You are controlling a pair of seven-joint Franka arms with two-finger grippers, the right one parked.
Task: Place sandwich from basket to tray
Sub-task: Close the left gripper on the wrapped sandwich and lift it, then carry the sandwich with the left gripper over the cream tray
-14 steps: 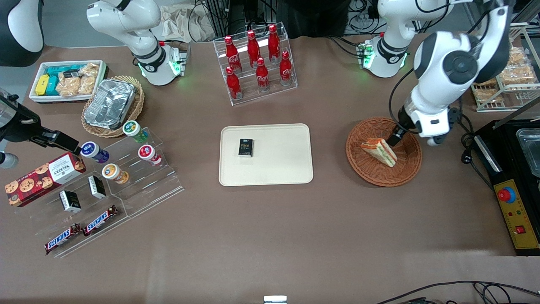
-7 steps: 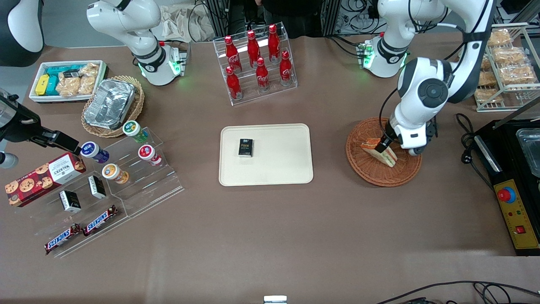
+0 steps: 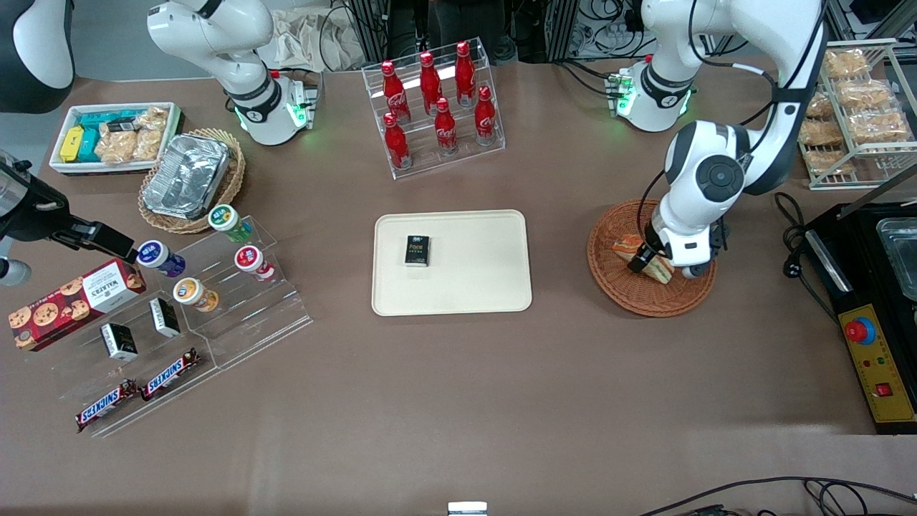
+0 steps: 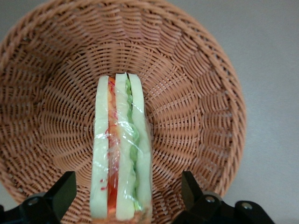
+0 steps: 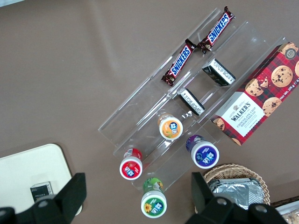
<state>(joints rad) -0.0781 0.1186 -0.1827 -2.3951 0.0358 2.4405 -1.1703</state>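
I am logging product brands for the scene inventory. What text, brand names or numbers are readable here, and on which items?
"SNICKERS": two candy bars on the clear rack.
"WALKER'S": red tartan cookie box.
"Coca-Cola" script: red bottles, barely legible.
"Face": small black box on the tray, uncertain.
Cup lids and small dark boxes: print too small.
Sandwich and basket: no text. The gripper is still above the sandwich, open.

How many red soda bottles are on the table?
6, all in the clear stepped rack, farther from the front camera than the tray: three on its upper step, three on the lower. None looks hidden. The gripper is coming down above the sandwich in the basket.
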